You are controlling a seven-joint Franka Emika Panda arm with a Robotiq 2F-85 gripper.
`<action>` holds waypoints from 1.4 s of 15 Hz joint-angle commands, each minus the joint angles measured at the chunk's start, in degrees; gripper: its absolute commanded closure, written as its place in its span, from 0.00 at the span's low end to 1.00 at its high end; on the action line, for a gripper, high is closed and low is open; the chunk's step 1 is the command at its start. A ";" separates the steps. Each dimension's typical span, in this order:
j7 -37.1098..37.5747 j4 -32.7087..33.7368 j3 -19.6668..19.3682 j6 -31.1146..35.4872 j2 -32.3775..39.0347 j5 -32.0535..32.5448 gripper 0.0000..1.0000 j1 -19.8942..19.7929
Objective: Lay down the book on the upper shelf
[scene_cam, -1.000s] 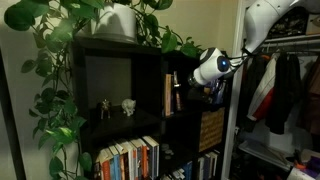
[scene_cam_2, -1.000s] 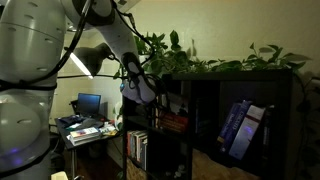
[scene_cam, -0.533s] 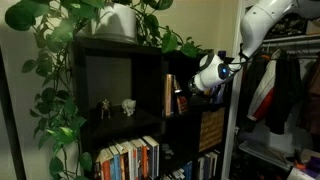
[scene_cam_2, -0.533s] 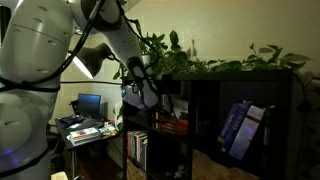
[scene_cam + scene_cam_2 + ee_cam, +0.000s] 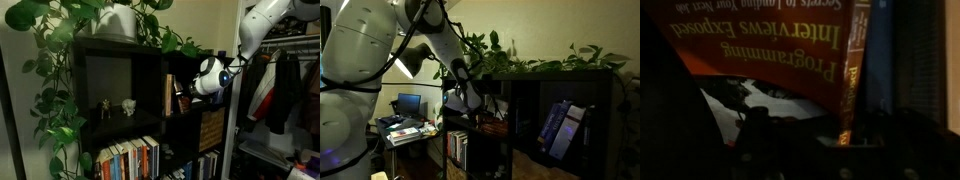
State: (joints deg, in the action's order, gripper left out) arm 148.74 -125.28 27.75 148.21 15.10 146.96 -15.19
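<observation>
The book (image 5: 770, 50) has an orange-red cover and fills the wrist view, tilted, with its print upside down and its spine (image 5: 848, 90) running down toward my closed fingers. In an exterior view it stands (image 5: 170, 93) in the upper shelf (image 5: 182, 65), the narrow dark compartment of the black-brown bookcase. My gripper (image 5: 184, 97) reaches into that compartment against the book. In the wrist view the gripper (image 5: 835, 132) is dark, with its fingers closed near the spine's end. The arm also enters the bookcase in the exterior view from the side (image 5: 478, 100).
Two small figurines (image 5: 115, 106) stand in the wider compartment beside it. A potted vine (image 5: 120, 20) sits on top and trails down. Several books (image 5: 130, 160) fill the lower row, next to a basket (image 5: 210, 128). Clothes (image 5: 280, 90) hang nearby. Blue books (image 5: 558, 128) lean in another compartment.
My gripper has moved a little further into the narrow compartment, toward the book. The book's own movement cannot be made out.
</observation>
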 commanded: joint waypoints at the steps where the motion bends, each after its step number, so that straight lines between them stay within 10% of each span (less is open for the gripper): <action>1: 0.91 -1.94 -7.01 -2.41 -1.53 1.38 0.99 4.76; 2: 0.80 -1.69 -8.01 -1.78 -1.44 0.84 1.00 5.22; 3: 0.58 -1.29 -9.38 -1.10 -1.50 -0.09 0.75 6.22; 15: -0.72 2.13 -13.82 11.71 -4.61 -4.56 0.02 8.47; 21: -7.14 4.38 -14.60 26.80 -7.43 -14.56 0.00 5.28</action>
State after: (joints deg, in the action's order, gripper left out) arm 145.89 -120.91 14.91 167.86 10.27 137.51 -9.19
